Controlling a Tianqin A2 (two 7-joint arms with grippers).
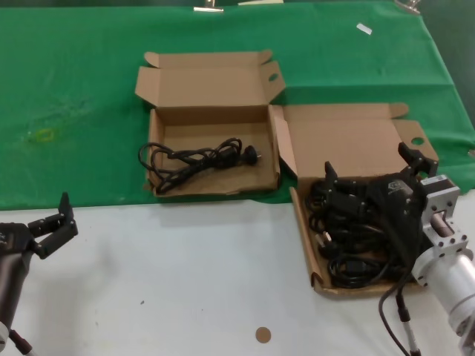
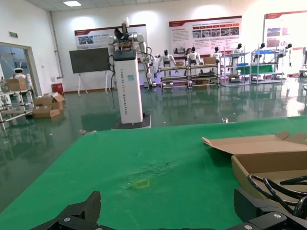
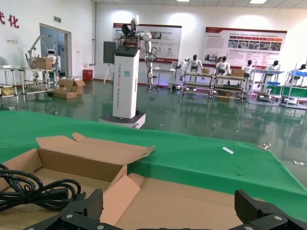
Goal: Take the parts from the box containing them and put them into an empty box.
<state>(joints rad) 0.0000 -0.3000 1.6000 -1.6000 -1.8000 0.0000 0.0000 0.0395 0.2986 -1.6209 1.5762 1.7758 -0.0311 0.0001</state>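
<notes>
The box containing the parts (image 1: pixel 303 222) lies at the right, lid open, with a heap of black power cords (image 1: pixel 356 237) in it. My right gripper (image 1: pixel 373 167) is open and empty just above that heap; in the right wrist view the right gripper (image 3: pixel 170 213) faces the box's lid (image 3: pixel 192 201). The other box (image 1: pixel 215 185) lies left of it on the green cloth and holds one coiled cord (image 1: pixel 197 157), which also shows in the right wrist view (image 3: pixel 33 189). My left gripper (image 1: pixel 52 226) is open and empty over the white table at the near left, (image 2: pixel 168 215) in the head view.
A green cloth (image 1: pixel 74 89) covers the far half of the table; the near half is white (image 1: pixel 185 282). A small brown disc (image 1: pixel 263 334) lies near the front edge. A white tag (image 1: pixel 364 29) lies at the far right. A yellow mark (image 1: pixel 44 135) shows on the cloth.
</notes>
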